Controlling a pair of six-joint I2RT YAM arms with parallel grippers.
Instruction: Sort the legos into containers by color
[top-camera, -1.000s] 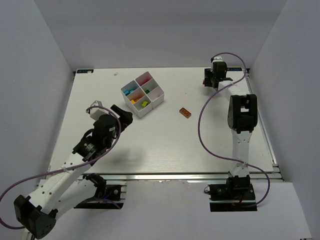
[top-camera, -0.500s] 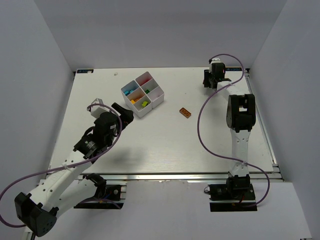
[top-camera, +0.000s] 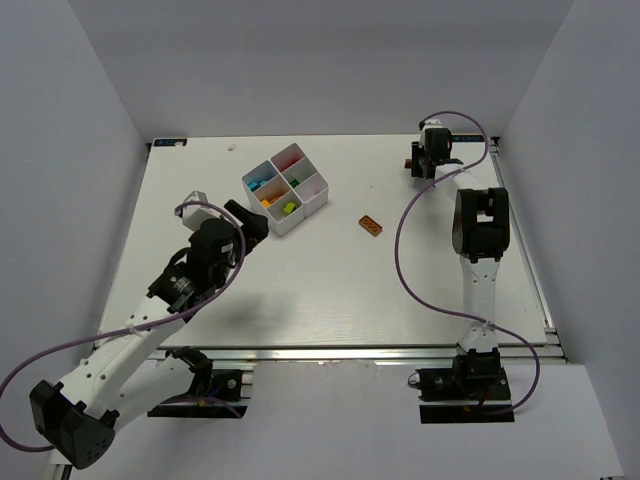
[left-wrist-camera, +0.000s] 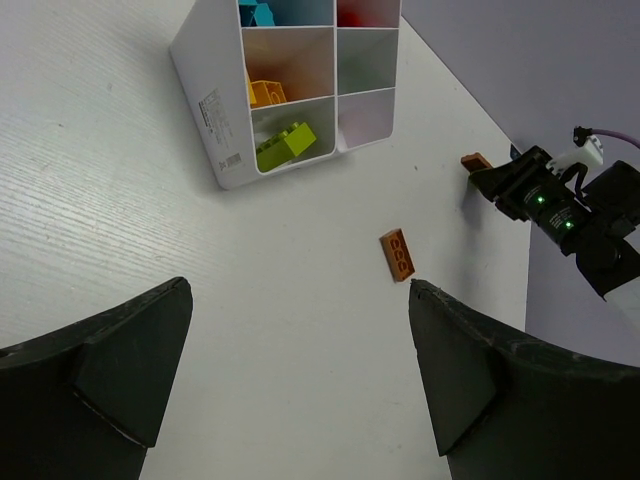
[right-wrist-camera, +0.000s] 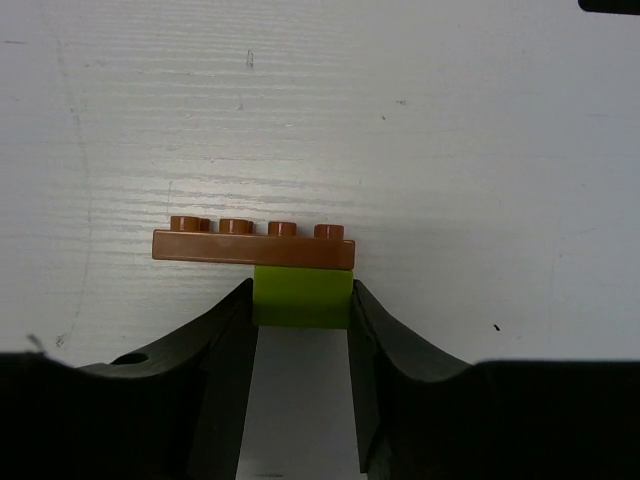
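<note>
My right gripper (right-wrist-camera: 300, 302) is shut on a small green brick (right-wrist-camera: 301, 290) that has a flat orange plate (right-wrist-camera: 253, 246) stuck on top of it. It is at the table's far right (top-camera: 422, 160). A second orange plate (top-camera: 371, 226) lies loose mid-table and also shows in the left wrist view (left-wrist-camera: 398, 254). The white six-compartment tray (top-camera: 291, 223) holds blue, red, yellow-orange (left-wrist-camera: 263, 93) and green (left-wrist-camera: 286, 142) bricks. My left gripper (left-wrist-camera: 300, 290) hangs open and empty just near of the tray (left-wrist-camera: 215, 110).
Grey walls close in the white table on the left, back and right. A purple cable (top-camera: 405, 240) loops from the right wrist down along the right arm. The right gripper's fingers (left-wrist-camera: 505, 183) show at the right edge of the left wrist view.
The right jaws have narrowed onto the green brick. The left arm has crept slightly toward the tray, its gripper still wide.
</note>
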